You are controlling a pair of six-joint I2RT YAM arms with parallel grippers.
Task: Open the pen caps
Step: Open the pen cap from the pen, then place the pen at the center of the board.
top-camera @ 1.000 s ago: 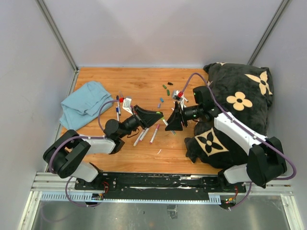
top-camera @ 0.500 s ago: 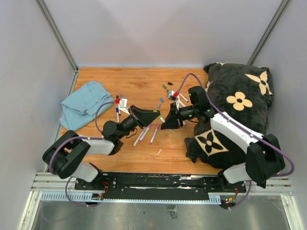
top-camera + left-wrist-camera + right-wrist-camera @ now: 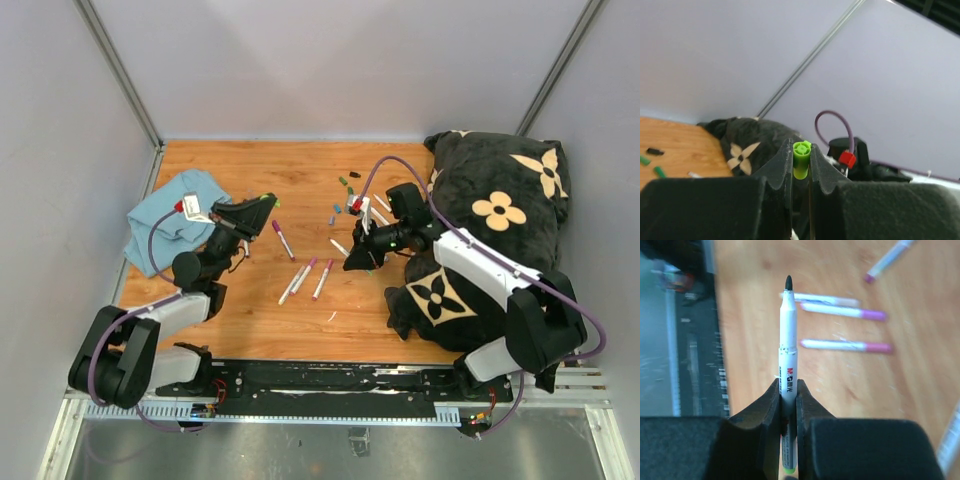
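Inside left claw (image 3: 801,156), green cap (image 3: 801,160), overhead perhaps a speck.

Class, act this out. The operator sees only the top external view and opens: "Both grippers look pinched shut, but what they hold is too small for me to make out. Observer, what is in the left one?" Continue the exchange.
Observer: The left gripper is shut on a green cap. The cap stands out past the fingertips and no barrel shows in it.
Operator: And the right one?
Observer: The right gripper is shut on a white pen. Its dark tip is bare, so it is uncapped.
Operator: Which colour is that pen?
Observer: Its rear end, behind the jaws, is green.
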